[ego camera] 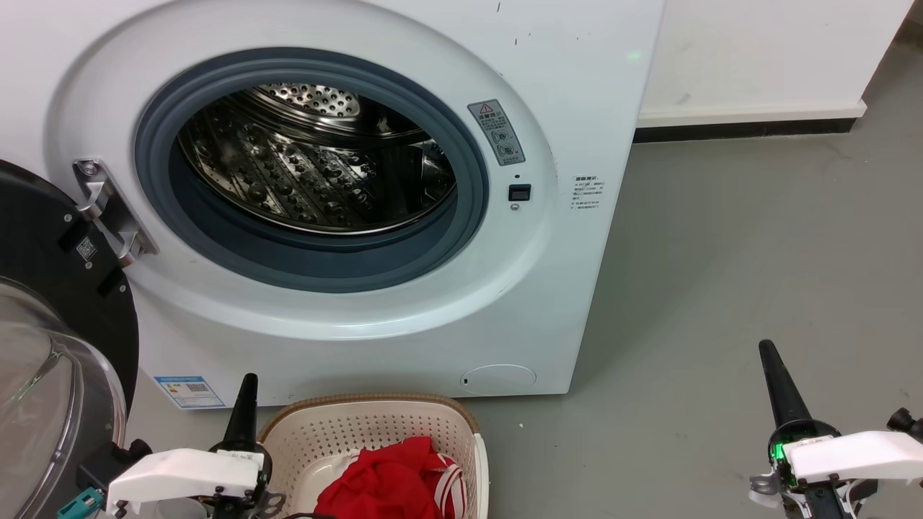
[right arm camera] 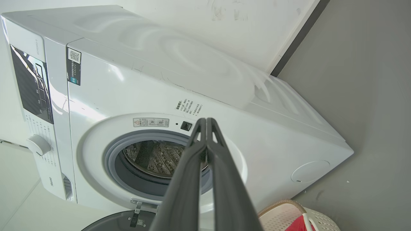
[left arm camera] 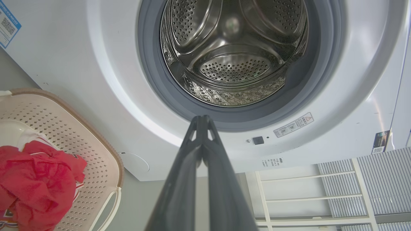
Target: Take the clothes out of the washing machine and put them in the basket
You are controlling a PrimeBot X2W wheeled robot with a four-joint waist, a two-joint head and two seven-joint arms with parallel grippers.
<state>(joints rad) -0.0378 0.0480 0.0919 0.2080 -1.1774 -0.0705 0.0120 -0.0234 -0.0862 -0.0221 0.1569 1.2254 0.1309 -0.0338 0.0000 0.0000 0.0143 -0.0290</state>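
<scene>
The white washing machine (ego camera: 375,317) stands with its door (ego camera: 50,360) swung open at the left; its steel drum (ego camera: 317,158) holds no cloth that I can see, and the left wrist view looks into the same bare drum (left arm camera: 234,48). The red clothes (ego camera: 393,479) lie bunched in the cream basket (ego camera: 375,425) on the floor before the machine, also seen as clothes (left arm camera: 35,183) in the basket (left arm camera: 106,160). My left gripper (ego camera: 248,382) is shut beside the basket's left rim, holding nothing. My right gripper (ego camera: 766,349) is shut over the grey floor at the right.
Grey floor (ego camera: 757,252) spreads to the right of the machine up to a white wall with a dark skirting (ego camera: 743,130). The open door with its glass bowl juts out at the lower left. A white shelf unit (left arm camera: 321,192) appears in the left wrist view.
</scene>
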